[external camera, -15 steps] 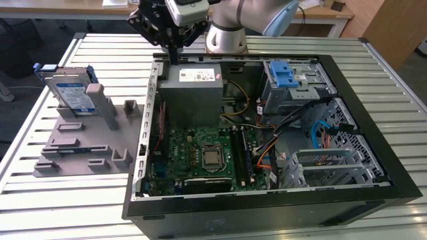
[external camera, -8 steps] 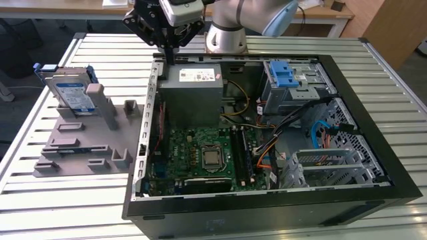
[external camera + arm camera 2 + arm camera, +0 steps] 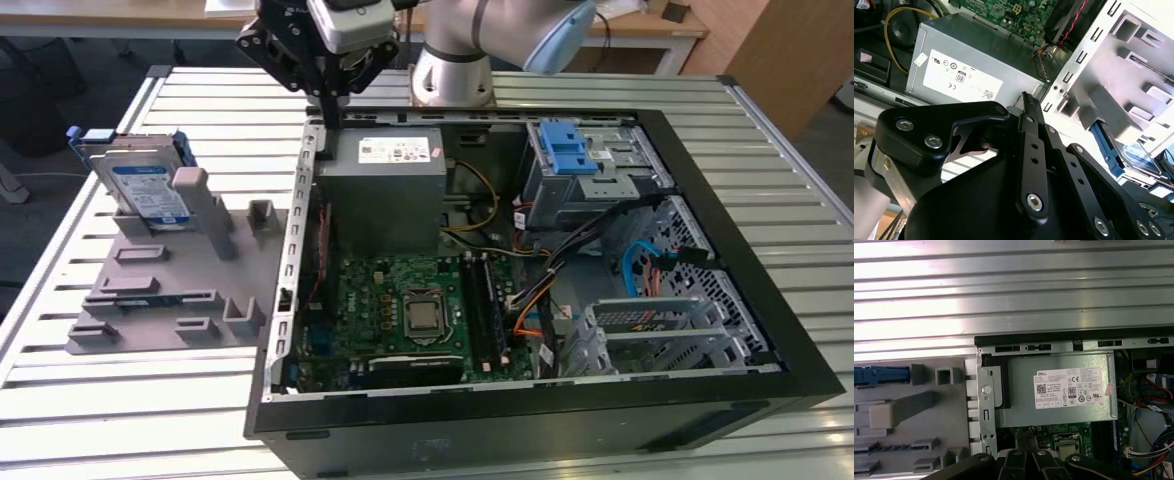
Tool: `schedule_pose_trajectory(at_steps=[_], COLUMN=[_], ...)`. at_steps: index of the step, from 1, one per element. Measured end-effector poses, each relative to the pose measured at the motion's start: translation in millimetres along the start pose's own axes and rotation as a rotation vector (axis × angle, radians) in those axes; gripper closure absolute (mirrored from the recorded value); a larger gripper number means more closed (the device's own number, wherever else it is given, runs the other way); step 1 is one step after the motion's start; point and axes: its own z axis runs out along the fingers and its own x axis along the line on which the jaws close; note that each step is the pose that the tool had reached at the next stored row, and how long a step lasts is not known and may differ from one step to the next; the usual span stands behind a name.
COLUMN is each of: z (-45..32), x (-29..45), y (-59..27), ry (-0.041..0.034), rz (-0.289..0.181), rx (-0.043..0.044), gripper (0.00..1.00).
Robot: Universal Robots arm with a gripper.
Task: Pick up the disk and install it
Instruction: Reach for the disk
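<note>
**A:** Starting at the gripper: pinched together, holding nothing. Hanging over the corner of the grey box, next to the case wall.

**B:** Agreed. And the disk?

**A:** Well apart from the grey box, to the exterior view's left of it, outside the case wall. Standing on edge in a grey holder, showing its label toward the exterior camera. Untouched, not yet picked up.

**B:** Reaching for it, then, as a judgement. Best done how?

**A:** Probably by staying high while crossing from the grey box over the case wall. Then spreading the fingers before coming down, and squaring up to the disk's thin blue-framed edges rather than the label face. Also worth minding the holder's posts close beside it.

**B:** Anything gained from one view over another?

**A:** From the exterior view, the whole stretch from grey box to disk. Also the drive cage with its blue latch, on the exterior view's right of the grey box. From the first wrist view, a look straight down on the grey box, with the disk reduced to a blue strip past the case wall. Handy for lining up, no help with height. From the second wrist view, the closed tips of the gripper close up against the grey box, and the disk leaning in the holder beyond.
</note>
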Motion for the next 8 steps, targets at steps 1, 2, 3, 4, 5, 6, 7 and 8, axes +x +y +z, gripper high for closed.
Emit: schedule_pose_trajectory(at_steps=[1,2,3,4,5,6,7,8], z=[0.1,0.2,0.2,0.3,0.4,0.4,0.5,0.6], x=[0.9,1.9,2.8,3.8,4.8,5.7,6.7,7.6], y=[0.0,0.1,0.1,0.2,0.2,0.3,0.3,0.3], ry=[0.0002,0.0005,0.0008,0.001,0.0013,0.0016,0.0018,0.002], rz=[0.0,0.0,0.0,0.0,0.0,0.0,0.0,0.0], rx=[0.0,0.0,0.0001,0.0,0.0,0.0001,0.0001,0.0002], gripper=[0.89,0.89,0.89,0.89,0.89,0.89,0.89,0.89])
